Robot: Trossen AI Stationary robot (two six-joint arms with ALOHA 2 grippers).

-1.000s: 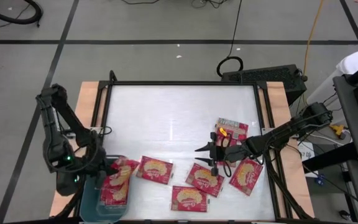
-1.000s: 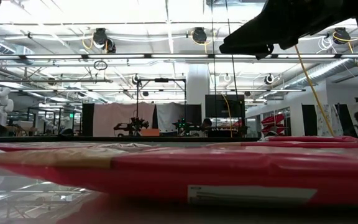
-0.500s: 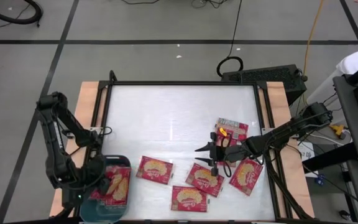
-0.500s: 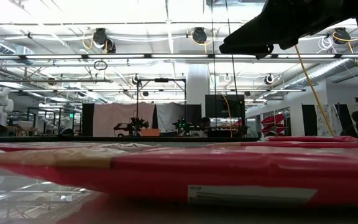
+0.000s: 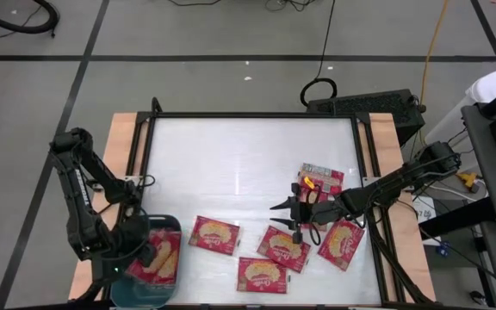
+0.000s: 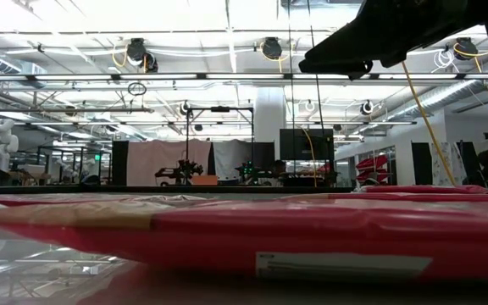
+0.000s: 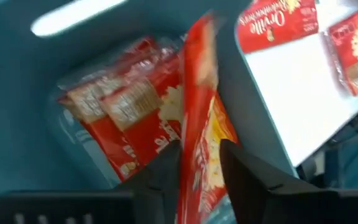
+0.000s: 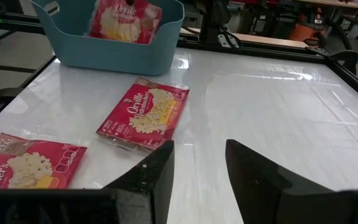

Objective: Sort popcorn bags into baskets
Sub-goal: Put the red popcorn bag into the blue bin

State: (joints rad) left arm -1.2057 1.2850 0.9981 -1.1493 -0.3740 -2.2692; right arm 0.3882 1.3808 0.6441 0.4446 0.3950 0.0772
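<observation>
Your left gripper (image 7: 199, 167), half open over the teal basket (image 5: 127, 274) at the near left corner, loosely straddles a popcorn bag (image 7: 199, 124) above others already inside. About five bags (image 5: 213, 233) still lie on the white table (image 5: 248, 155); your right gripper (image 5: 288, 215) hovers there, open and empty.

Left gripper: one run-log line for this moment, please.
left gripper: over blue basket | packet edge-on between fingers | right gripper: open, above table packets

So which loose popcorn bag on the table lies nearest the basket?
The bag just right of the teal basket, alone at the row's left end; the others cluster near the right pincer.
</observation>
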